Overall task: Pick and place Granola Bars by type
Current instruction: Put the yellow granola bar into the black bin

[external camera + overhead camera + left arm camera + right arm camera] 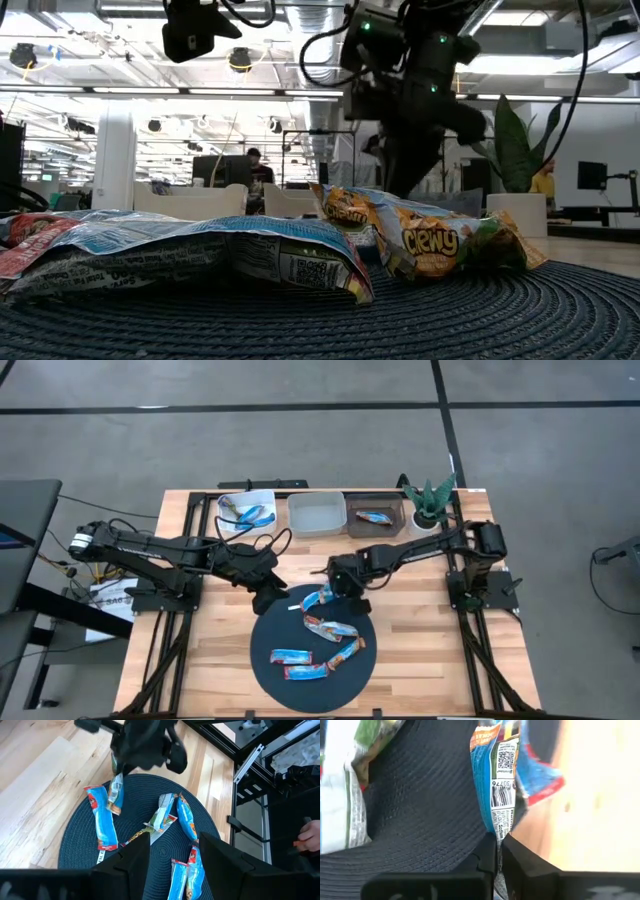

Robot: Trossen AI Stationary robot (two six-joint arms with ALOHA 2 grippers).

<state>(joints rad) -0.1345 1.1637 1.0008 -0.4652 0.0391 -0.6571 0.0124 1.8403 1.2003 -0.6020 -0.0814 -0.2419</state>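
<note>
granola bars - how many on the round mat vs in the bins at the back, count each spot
On the round dark mat: 7 granola bars, one of them pinched by the right gripper
In the white paper tray: 3 bars
In the clear bin: 0
In the dark bin: 1 bar
Total: 11

light: bright, even | glare: ceiling lamps | blur: perhaps nearest wrappers

The wooden counter [200, 650] carries a round dark mat [270, 670] at its near edge; along the far edge sit three trays [318, 515] and a potted plant [430, 505].
</note>
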